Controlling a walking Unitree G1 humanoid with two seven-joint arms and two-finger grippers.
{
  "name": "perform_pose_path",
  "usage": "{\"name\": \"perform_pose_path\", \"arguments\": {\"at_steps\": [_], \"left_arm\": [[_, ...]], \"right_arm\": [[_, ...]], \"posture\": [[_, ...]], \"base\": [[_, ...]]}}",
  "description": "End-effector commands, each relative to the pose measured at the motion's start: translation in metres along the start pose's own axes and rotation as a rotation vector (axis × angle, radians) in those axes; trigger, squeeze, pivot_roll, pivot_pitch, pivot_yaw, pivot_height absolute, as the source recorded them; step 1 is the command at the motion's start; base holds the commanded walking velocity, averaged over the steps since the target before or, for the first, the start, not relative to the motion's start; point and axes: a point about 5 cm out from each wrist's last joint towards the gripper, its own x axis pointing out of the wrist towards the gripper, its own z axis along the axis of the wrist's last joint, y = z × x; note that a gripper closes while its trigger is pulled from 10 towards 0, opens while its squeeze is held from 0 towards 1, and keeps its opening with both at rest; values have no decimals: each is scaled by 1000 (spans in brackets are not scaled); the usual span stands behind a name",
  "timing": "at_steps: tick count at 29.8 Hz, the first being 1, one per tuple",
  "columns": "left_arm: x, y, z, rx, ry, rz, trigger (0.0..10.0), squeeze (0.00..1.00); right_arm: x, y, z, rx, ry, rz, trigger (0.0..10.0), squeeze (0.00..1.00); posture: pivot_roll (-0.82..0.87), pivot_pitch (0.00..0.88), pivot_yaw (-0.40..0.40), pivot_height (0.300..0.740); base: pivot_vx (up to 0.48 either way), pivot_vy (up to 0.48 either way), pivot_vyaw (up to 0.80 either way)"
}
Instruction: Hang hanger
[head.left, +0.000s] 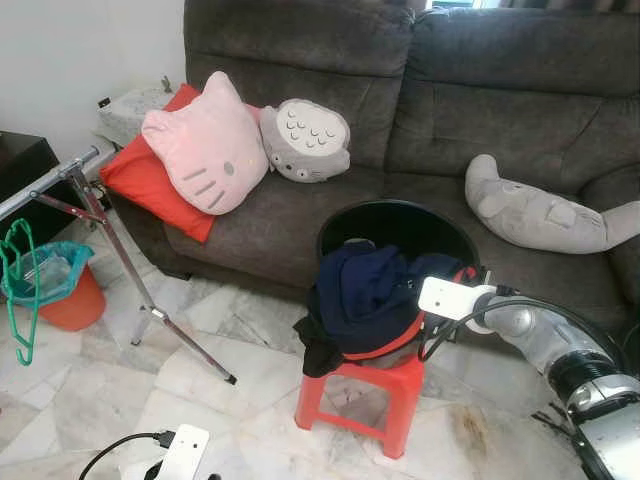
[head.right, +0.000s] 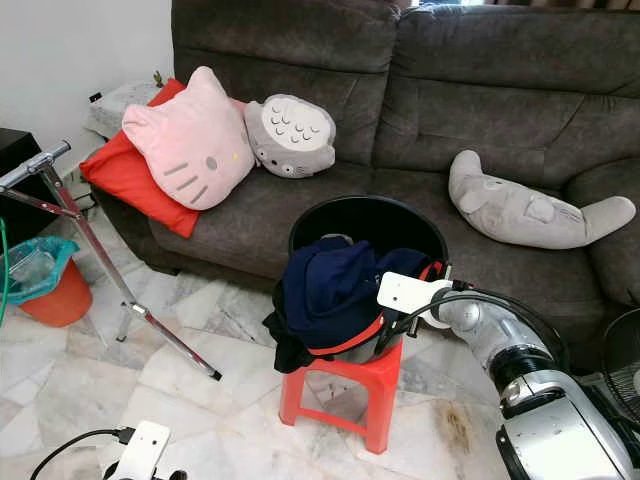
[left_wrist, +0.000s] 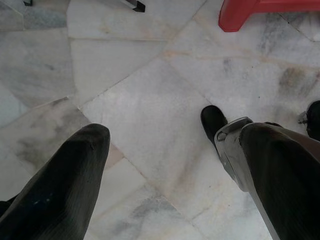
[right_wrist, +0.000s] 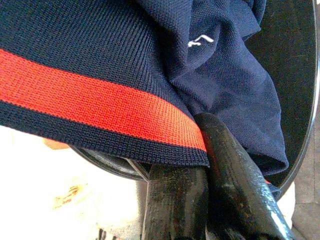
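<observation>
Hanging job, so start with the green hanger (head.left: 20, 290): it hangs from the metal rack bar (head.left: 45, 182) at about 9 o'clock in the head view, hook up, long axis close to vertical. A second one may sit behind it; can't separate them.

Key relation: hanger is far to the robot's left, well apart from both claws. Left claw (left_wrist: 170, 150) is the nearer arm; it points at the marble floor (left_wrist: 140, 70) with fingers spread wide, holding nothing. Right claw (right_wrist: 200, 165) is at 4 o'clock, down at the navy garment (head.left: 370, 290) with the red stripe, fingers pressed together at the hem just under the stripe. Looks like a pinch on the fabric, but I can't confirm cloth is between the pads.

My read: if the garment is what gets hung, the right arm must carry it across toward 9 o'clock, or the left fetches the hanger first.

Garment spills out of a black basket (head.left: 400, 225) sitting on a red stool (head.left: 365, 400). Behind, at 12 o'clock, grey sofa (head.left: 450, 90) with pink cat cushion (head.left: 205, 145), grey round plush (head.left: 305, 140) and a long grey plush (head.left: 540, 212). Orange bin (head.left: 65, 295) just beside the hanger.
</observation>
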Motion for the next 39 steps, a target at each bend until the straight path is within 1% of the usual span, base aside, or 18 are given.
{"name": "perform_pose_path", "arguments": {"at_steps": [1,7,8,9,10,11,12,13,24,25,26,27,28,33,35,36,38,39], "left_arm": [[0,5,0,19,4,18,10000,0],[0,5,0,19,3,18,10000,0],[0,4,2,15,-6,20,10000,0],[0,4,2,15,-6,20,10000,0],[1,3,4,11,-11,22,10000,0],[1,3,4,11,-11,22,10000,0],[1,2,4,7,-15,24,10000,0],[1,2,4,2,-16,25,10000,0],[0,2,2,-5,-8,28,10000,0],[0,2,2,-5,-8,29,10000,0],[0,2,2,-6,-8,30,10000,0],[0,2,2,-6,-8,30,10000,0],[0,2,2,-7,-9,32,10000,0],[0,2,2,-24,-15,40,10000,0],[0,3,1,-35,-18,45,10000,0],[0,3,1,-35,-18,45,10000,0],[0,4,1,-54,-18,57,10000,0],[0,4,1,-55,-18,58,10000,0]], "right_arm": [[1,3,-1,-9,16,21,0,0],[1,2,-1,-9,16,22,0,0],[-2,-30,20,83,-74,-225,0,0],[-2,-30,20,83,-74,-225,0,0],[-9,-53,36,156,-140,-403,0,0],[-9,-53,36,156,-140,-403,0,0],[-15,-68,46,212,-185,-516,0,0],[-18,-74,51,241,-208,-570,0,0],[-17,-72,56,257,-228,-576,0,0],[-18,-72,59,266,-237,-590,3373,0],[-19,-73,62,277,-248,-606,8706,0],[-19,-73,62,277,-248,-606,8706,0],[-21,-73,64,293,-256,-627,10000,0],[-35,-65,79,411,-351,-731,10000,0],[-39,-54,88,476,-397,-741,10000,0],[-39,-54,88,476,-397,-741,10000,0],[-46,-30,102,550,-458,-733,10000,0],[-48,-27,104,557,-467,-734,10000,0]], "posture": [[40,0,24,740],[40,0,24,740],[32,0,29,740],[32,0,29,740],[32,0,29,740],[32,0,29,740],[32,0,29,740],[32,0,29,740],[27,0,28,740],[27,0,28,740],[29,0,25,740],[29,0,25,740],[29,0,25,740],[23,0,24,740],[16,0,26,740],[16,0,26,740],[15,0,25,740],[15,0,25,740]], "base": [[0,0,0],[0,0,0],[0,0,0],[0,0,0],[0,0,0],[0,0,0],[0,0,0],[0,0,0],[0,0,0],[0,0,0],[0,0,0],[0,0,0],[0,0,0],[0,0,0],[0,0,0],[0,0,0],[0,0,0],[0,0,0]]}}
